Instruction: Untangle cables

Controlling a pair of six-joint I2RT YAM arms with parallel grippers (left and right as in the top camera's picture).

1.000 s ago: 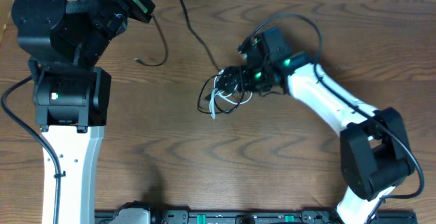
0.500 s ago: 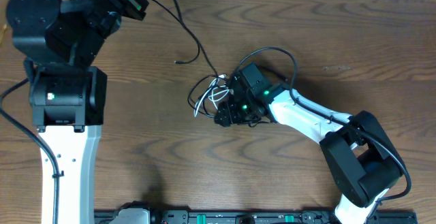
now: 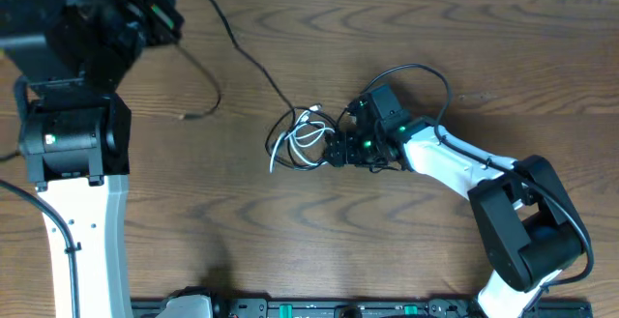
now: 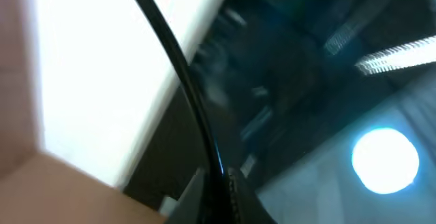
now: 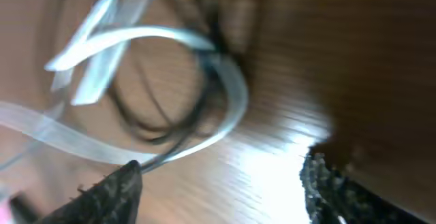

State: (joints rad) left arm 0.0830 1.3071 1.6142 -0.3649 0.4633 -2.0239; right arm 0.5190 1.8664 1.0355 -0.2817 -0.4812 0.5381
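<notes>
The cables lie in a small tangle at mid-table: a white cable in loops among thin black loops. One black cable runs from the tangle up and left to my left gripper, and its plug end hangs loose over the wood. In the left wrist view that black cable passes between the closed jaws of the left gripper. My right gripper sits at the tangle's right edge. In the right wrist view the right gripper is open over bare wood, with the white cable just ahead and one fingertip at its loop.
The right arm's own thicker black wire arches above its wrist. The left arm's base stands along the left side of the wooden table. A black rail lines the front edge.
My left gripper has drawn the black cable further left, and its loose plug end swung left. The right gripper came down from above the tangle to its right edge.
</notes>
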